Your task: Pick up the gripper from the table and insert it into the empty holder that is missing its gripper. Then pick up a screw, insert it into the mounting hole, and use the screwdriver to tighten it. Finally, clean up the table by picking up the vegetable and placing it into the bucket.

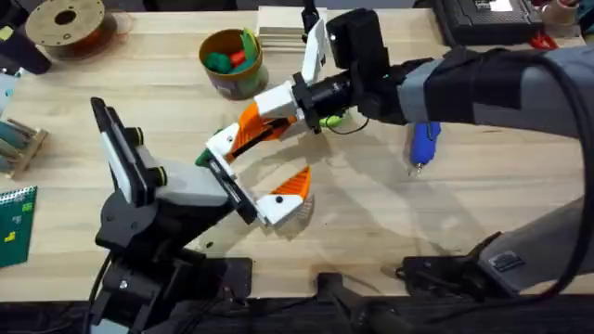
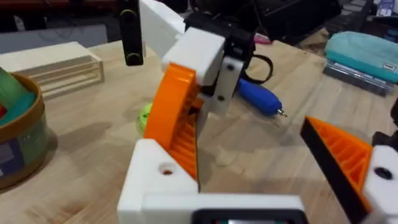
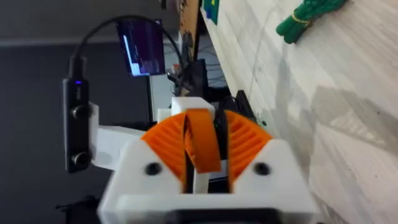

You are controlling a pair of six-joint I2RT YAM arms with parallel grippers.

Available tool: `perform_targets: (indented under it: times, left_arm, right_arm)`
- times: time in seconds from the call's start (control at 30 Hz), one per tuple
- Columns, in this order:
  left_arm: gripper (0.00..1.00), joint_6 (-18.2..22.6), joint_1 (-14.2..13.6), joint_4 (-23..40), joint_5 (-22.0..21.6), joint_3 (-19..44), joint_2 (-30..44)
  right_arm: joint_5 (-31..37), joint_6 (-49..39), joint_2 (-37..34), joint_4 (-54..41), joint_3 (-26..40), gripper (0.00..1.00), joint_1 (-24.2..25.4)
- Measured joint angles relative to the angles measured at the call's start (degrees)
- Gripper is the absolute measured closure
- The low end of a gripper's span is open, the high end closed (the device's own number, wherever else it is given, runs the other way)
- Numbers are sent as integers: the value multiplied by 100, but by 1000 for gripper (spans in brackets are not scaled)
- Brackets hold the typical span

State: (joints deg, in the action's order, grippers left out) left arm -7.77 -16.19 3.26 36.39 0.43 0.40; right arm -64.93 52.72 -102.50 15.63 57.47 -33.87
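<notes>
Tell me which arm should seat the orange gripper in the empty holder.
Right. Its jaws are clamped on the gripper, held close by the left arm's empty white holder; the left jaws stand open, presenting it.

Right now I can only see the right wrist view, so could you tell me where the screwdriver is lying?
Observer: The screwdriver lies flat on the table under the right arm, apart from both grippers.
Operator: Thank you. Is the left gripper open?
Observer: Yes, the left gripper is open. One finger carries an orange pad, and the orange fingertip piece you hold lies against the bare holder.
Operator: And where is the bucket?
Observer: The bucket stands on the far side of the table beyond the grippers, with toys already in it.
</notes>
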Motion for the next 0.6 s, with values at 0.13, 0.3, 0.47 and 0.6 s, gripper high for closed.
perform_targets:
  times: [0.13, 0.3, 0.47, 0.6]
  left_arm:
    - [13, 85, -2, -2, 1, 0, -5]
    - [13, 138, 0, -2, -5, 0, -4]
    - [13, 203, -2, -6, 44, 0, -10]
    - [14, 194, -57, 0, 305, 0, -9]
  right_arm:
    - [48, 0, -39, 27, 0, 495, 0]
    - [62, 1, -52, 24, -2, 430, 2]
    - [64, -1, -54, 20, -2, 362, 65]
    - [64, 4, -56, 86, -2, 325, 187]
